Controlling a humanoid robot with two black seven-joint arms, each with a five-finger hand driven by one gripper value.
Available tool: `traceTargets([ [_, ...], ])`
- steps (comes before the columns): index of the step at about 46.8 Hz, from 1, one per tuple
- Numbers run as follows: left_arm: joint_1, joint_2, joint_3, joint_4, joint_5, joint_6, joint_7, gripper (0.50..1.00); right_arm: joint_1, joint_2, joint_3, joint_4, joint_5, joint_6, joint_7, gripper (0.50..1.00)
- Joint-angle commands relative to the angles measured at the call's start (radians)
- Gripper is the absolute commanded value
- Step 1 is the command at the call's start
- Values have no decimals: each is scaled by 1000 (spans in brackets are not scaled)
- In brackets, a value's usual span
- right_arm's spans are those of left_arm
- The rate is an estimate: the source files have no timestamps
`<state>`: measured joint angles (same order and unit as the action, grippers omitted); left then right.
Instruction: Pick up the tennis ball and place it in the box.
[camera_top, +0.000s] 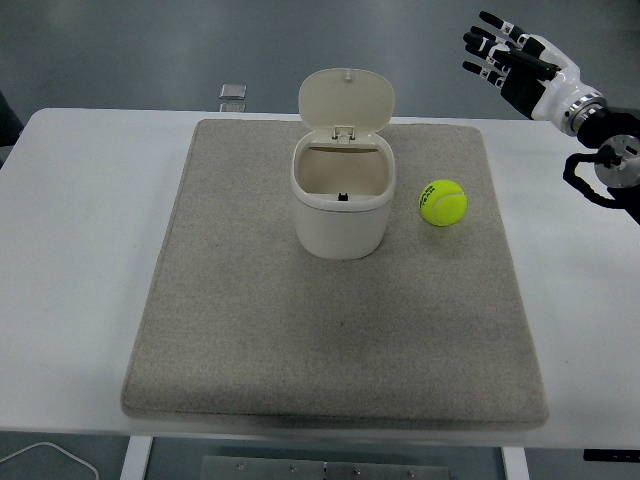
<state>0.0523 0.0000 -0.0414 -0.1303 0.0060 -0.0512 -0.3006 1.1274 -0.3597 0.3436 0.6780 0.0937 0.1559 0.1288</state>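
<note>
Right arm enters from the upper right, raised above the table's far right corner, well apart from the bin. Right hand (520, 68): black-and-white, fingers (487, 42) spread wide, holding and touching nothing. Tennis ball (443, 202): fuzzy yellow-green sphere, resting on the mat just right of the bin, not touching it. Bin (341, 205): cream plastic, rounded, its hinged lid (346, 101) standing upright behind the opening. Mat (330, 330): grey, felt-like, rounded corners, lying under the bin on the smooth white table (80, 240).
</note>
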Motion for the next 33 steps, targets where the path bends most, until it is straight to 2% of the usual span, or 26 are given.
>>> traceTargets([
  [1,0,0,0,0,0,1,0,992,2,-5,-1,0,-28,2,-1,930],
  [14,0,0,0,0,-1,1,0,992,-1,-8,0,0,-235,-4,0,930],
  [23,0,0,0,0,0,-1,0,992,-3,-16,-5,6,-264,16,0,930],
  [33,0,0,0,0,-1,1,0,992,5,-47,-5,15,-449,48,17,930],
])
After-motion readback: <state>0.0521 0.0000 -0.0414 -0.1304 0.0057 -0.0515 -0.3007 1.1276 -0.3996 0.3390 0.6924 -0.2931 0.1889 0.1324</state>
